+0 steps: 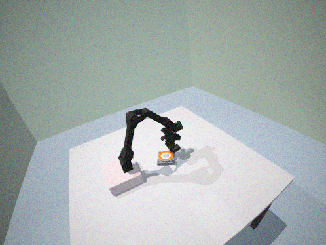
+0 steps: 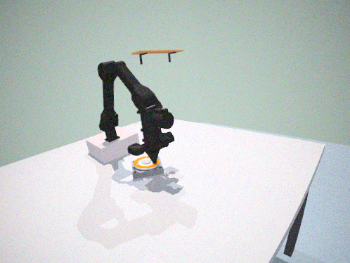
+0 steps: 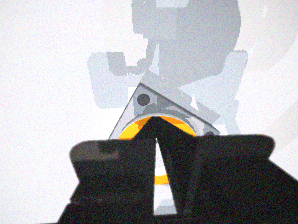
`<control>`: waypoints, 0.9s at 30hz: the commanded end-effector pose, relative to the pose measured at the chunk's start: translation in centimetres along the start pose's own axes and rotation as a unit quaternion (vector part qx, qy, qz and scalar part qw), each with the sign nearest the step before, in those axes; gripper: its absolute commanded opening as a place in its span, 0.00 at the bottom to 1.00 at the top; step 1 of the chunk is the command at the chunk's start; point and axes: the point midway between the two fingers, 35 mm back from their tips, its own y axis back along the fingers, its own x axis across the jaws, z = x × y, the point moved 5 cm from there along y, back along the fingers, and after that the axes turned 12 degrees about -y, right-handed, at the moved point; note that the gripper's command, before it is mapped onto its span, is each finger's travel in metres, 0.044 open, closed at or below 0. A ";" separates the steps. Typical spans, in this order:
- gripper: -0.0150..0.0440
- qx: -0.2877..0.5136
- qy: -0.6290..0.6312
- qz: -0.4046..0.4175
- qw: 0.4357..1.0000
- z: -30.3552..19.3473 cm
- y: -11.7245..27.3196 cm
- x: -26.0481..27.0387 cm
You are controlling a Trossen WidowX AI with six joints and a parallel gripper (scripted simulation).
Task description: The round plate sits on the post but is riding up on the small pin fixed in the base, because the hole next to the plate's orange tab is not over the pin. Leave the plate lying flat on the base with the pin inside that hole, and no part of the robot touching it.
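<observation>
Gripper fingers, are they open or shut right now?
Shut, holding nothing. In the wrist view the gripper fingers meet at a point over the orange plate, with nothing between them.

A white table (image 2: 228, 197) on dark legs; a pale block (image 2: 105, 149) at ten o'clock; an orange wall shelf (image 2: 157, 52) at twelve o'clock.
</observation>
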 end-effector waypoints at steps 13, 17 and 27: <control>0.25 0.002 0.003 0.008 1.000 -0.8 0.0 1.5; 0.25 0.002 0.003 0.008 1.000 -1.1 0.0 1.8; 0.25 0.002 0.003 0.009 1.000 -1.9 0.0 2.5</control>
